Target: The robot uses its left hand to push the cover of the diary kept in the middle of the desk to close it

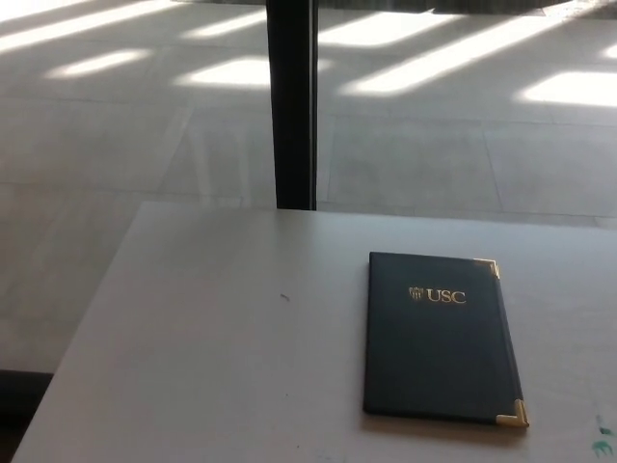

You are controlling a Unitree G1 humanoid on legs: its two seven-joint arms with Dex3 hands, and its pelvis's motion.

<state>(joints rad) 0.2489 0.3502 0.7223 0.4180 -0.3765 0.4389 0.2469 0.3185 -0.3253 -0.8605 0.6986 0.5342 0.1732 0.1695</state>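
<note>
Your view: the dark diary (pixel 439 338) lies closed and flat on the pale desk (pixel 212 357), at four o'clock from its centre; neither robot hand shows, so finger positions can't be told

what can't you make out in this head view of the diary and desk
- Both robot hands: out of the head view, so their state is unknown.
- Diary pages: hidden under the shut dark cover.
- Small gold crest beside the USC lettering: too small to read.
- Desk: cut off by the bottom and right edges.
- Green mark at the right edge: too small, partly cut off.
</note>
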